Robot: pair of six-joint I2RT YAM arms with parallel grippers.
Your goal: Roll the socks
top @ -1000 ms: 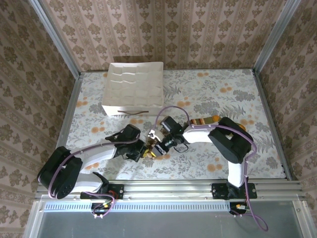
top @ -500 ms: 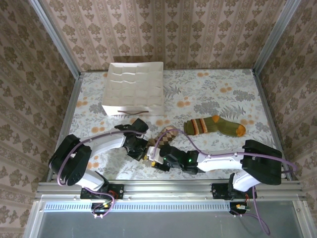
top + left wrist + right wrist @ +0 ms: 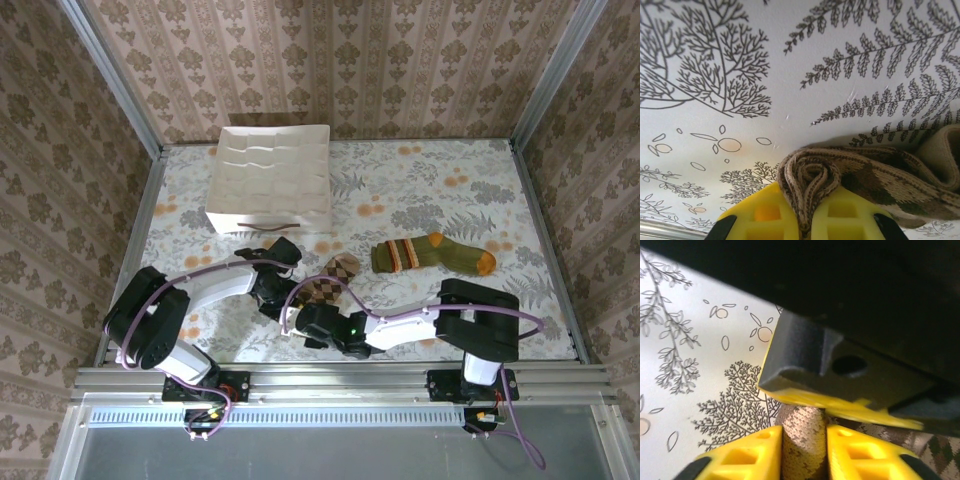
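At the back left of the table (image 3: 420,185), the tray (image 3: 250,222) stands well apart from the work. Near the front edge, the left gripper (image 3: 807,200) is clamped tight on the coiled end of the argyle sock (image 3: 338,276), whose loose length trails off to the right, flat on the table. Just beside it, the right gripper (image 3: 803,436) pinches the same coil narrowly, a pad on either side of the roll and close under a left finger. Farther right, the green sock (image 3: 437,255) lies flat and untouched, apart from both arms. The roll looks only just begun. To carry it on well, one gripper should probably hold the coil firm while the other lets go and takes a fresh bite, so the turns do not spring loose. The two sets of fingers sit so close that a careless regrip could knock them together. The loose length wants keeping straight and lightly taut, or the roll may wind crooked.
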